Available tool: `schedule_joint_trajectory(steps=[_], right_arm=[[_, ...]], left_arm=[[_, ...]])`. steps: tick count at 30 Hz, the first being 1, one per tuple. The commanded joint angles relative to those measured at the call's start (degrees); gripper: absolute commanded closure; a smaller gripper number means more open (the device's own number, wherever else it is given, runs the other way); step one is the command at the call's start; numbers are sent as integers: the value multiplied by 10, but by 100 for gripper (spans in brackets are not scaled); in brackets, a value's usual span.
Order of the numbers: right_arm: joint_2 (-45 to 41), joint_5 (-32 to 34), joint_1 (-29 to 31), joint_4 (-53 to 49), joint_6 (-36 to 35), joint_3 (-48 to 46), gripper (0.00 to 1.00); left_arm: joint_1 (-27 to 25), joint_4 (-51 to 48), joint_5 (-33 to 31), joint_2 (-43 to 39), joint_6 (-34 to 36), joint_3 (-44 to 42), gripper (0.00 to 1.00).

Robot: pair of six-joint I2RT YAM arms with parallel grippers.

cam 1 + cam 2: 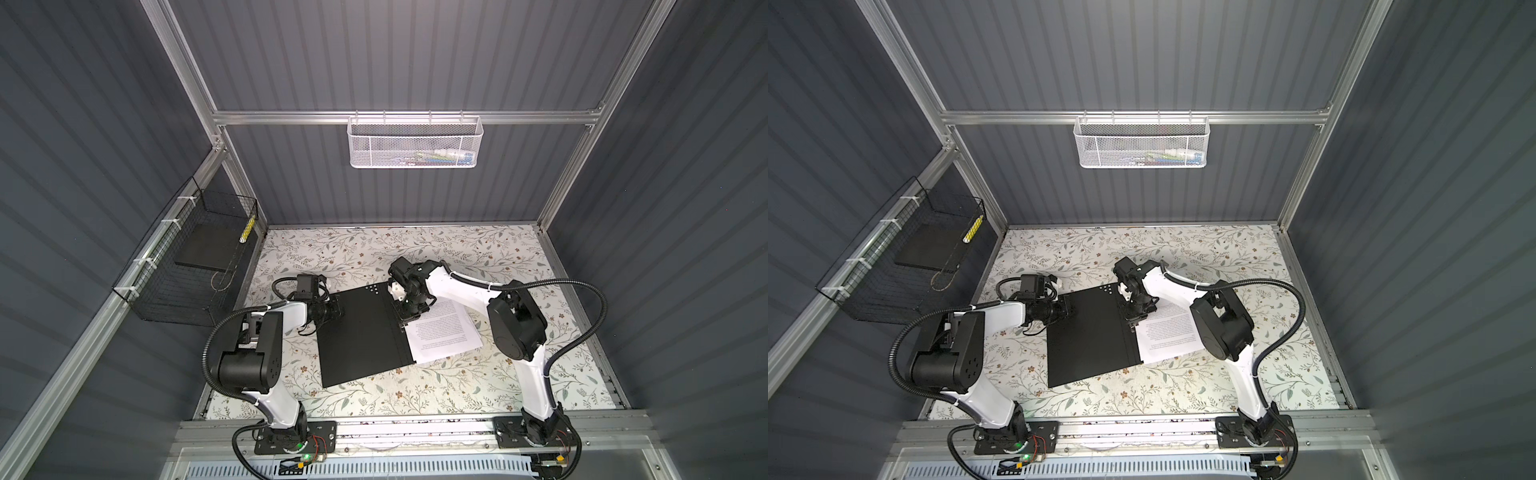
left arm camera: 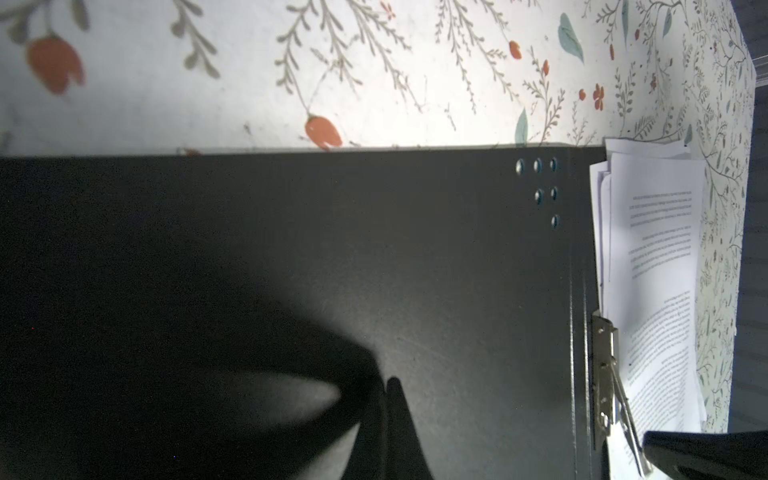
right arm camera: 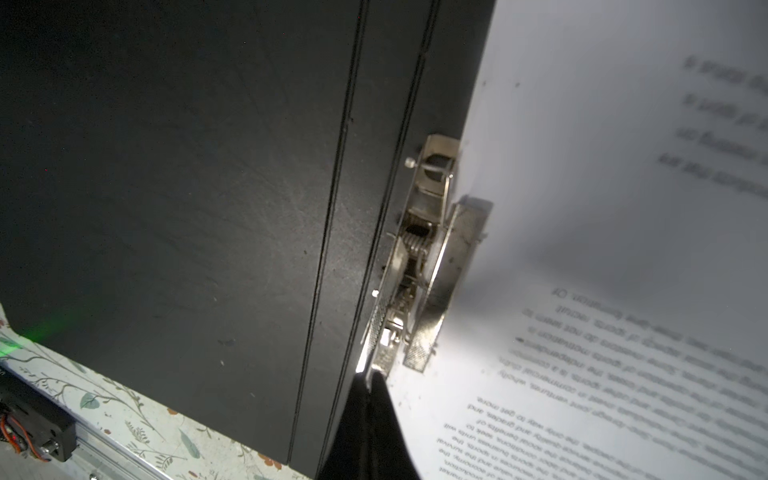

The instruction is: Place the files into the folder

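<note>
Right wrist view first: right gripper (image 3: 371, 380) is closed to a single point, its black tips touching the near end of the metal clip (image 3: 432, 257); whether they actually pinch the metal, I cannot tell. Just past them, the clip's flat plate reaches over the edge of the files (image 3: 623, 291) and throws a shadow on the top sheet; spring and hinge show bright silver beside it.

Over to the left wrist view: left gripper (image 2: 385, 384) is shut too, nothing between the jaws, its tips down on the black inner face of the folder (image 2: 374, 249).

Now the folder itself: it lies open and flat, matte black with faint scuffs; two creases run along the spine and six small holes (image 2: 540, 191) cluster at one corner; no blue shows from here.

Both top views put the files (image 1: 444, 328) just off the folder's right edge, hard against the spine and skewed a little; white sheets, small black paragraphs, corners slightly fanned. All of it sits mid-way across the floral table (image 1: 415, 249).
</note>
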Motion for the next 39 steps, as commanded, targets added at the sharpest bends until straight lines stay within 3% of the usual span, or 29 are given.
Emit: schedule_joint_trajectory(steps=[1, 24, 34, 39], right_arm=[[39, 59, 0, -85, -15, -16, 100], [102, 156, 34, -124, -42, 48, 100], [182, 206, 65, -147, -68, 119, 100], [228, 193, 73, -135, -72, 128, 100]], left_arm=[[1, -62, -54, 21, 8, -27, 100], [1, -62, -54, 21, 8, -28, 100], [1, -62, -53, 21, 8, -27, 100], [1, -60, -53, 20, 8, -30, 100]])
